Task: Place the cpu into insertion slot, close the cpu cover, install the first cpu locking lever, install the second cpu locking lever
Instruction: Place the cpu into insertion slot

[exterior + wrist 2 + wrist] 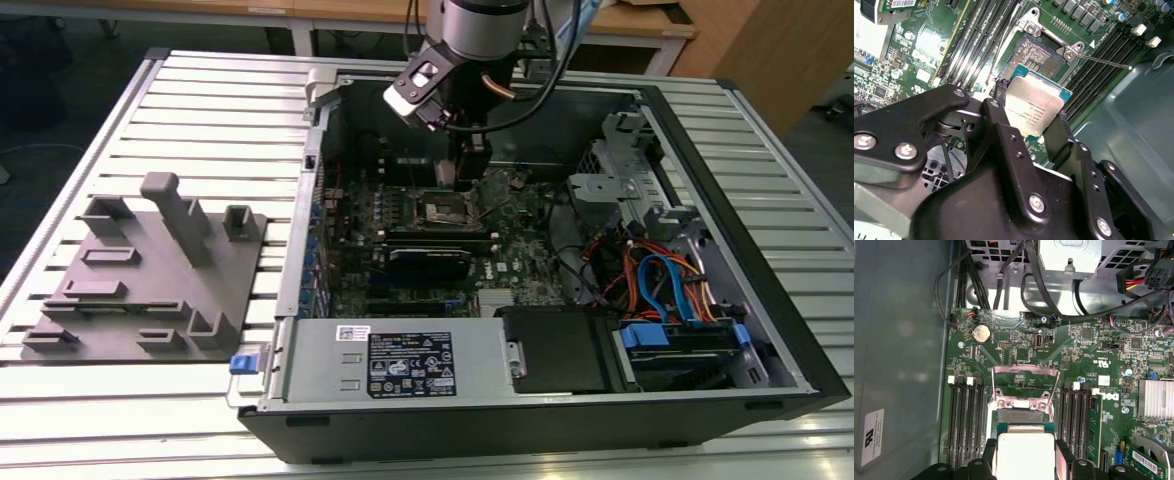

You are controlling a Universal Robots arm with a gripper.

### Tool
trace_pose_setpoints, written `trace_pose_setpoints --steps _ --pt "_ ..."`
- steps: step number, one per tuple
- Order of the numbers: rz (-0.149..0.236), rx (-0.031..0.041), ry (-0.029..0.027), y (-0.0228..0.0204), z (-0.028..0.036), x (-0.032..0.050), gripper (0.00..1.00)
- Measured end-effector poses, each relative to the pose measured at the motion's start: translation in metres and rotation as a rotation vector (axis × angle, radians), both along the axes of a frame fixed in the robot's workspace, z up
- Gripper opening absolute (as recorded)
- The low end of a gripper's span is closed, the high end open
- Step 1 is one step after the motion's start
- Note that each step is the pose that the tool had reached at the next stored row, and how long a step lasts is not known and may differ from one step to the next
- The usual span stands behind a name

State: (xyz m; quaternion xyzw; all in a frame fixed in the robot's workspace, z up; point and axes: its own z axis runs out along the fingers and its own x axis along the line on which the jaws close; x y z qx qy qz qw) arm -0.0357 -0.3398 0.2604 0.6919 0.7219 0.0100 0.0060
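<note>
Item: the cpu (1036, 107), pale silvery face showing, clamped at two opposite edges between the fingers (999, 122) of the gripper (1031, 114). We record it held just over the insertion slot (1036, 56), not yet seated. The cpu cover (1025, 370) stands swung open beyond the slot. The arm (467, 40) drops steeply, wrist near-vertical, into the open computer case (747, 330) from the far edge of the bench (200, 110).

The insertion slot (1036, 55) lies uncovered, open from above. On two sides memory slots (965, 425) flank it closely, the raised cpu cover (1025, 370) stands at a third edge, and black cables (1044, 295) hang beyond that cover.
</note>
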Motion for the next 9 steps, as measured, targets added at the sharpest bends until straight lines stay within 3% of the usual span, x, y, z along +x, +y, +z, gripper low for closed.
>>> trace_pose_setpoints --steps 7,9 --pt "0.0 -0.0008 0.0002 -0.0001 -0.0125 0.0 0.54" --pt "0.0 -0.006 0.0002 0.0 -0.0156 -0.0001 0.54"
